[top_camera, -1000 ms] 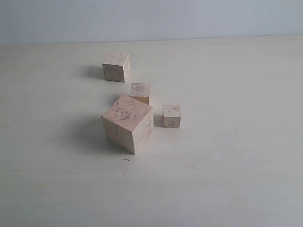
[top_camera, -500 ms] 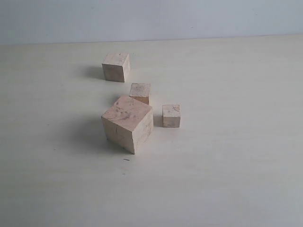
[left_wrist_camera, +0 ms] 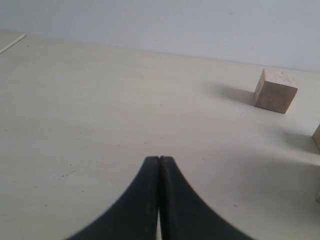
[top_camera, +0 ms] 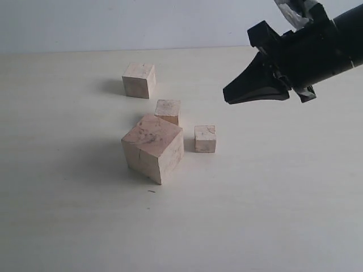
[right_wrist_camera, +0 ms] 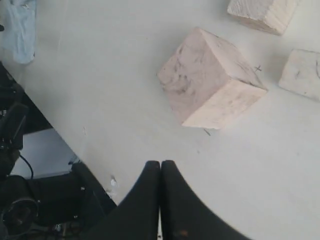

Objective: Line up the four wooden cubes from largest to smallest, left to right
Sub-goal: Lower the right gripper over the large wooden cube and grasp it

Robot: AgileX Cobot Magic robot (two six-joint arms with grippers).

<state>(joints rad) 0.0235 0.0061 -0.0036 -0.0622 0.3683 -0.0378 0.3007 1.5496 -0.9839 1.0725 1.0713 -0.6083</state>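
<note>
Four wooden cubes stand on the pale table. The largest cube point(top_camera: 152, 148) point(right_wrist_camera: 210, 80) is nearest the front, turned corner-on. The second largest point(top_camera: 139, 80) stands at the back. A smaller cube point(top_camera: 168, 111) sits just behind the largest, and the smallest point(top_camera: 205, 139) is to its right. My right gripper point(top_camera: 228, 98) point(right_wrist_camera: 160, 163) hangs shut and empty above the table, to the upper right of the cubes. My left gripper point(left_wrist_camera: 159, 158) is shut and empty over bare table, with one cube point(left_wrist_camera: 275, 90) well away from it. It does not show in the exterior view.
The right wrist view shows the table's edge point(right_wrist_camera: 65, 135) with dark equipment point(right_wrist_camera: 30, 200) beyond it, and parts of two more cubes point(right_wrist_camera: 260, 12) point(right_wrist_camera: 301, 74). A pale wall point(top_camera: 170, 22) runs behind the table.
My right arm has come into the exterior view from the upper right, where nothing showed before. The cubes have not moved.
</note>
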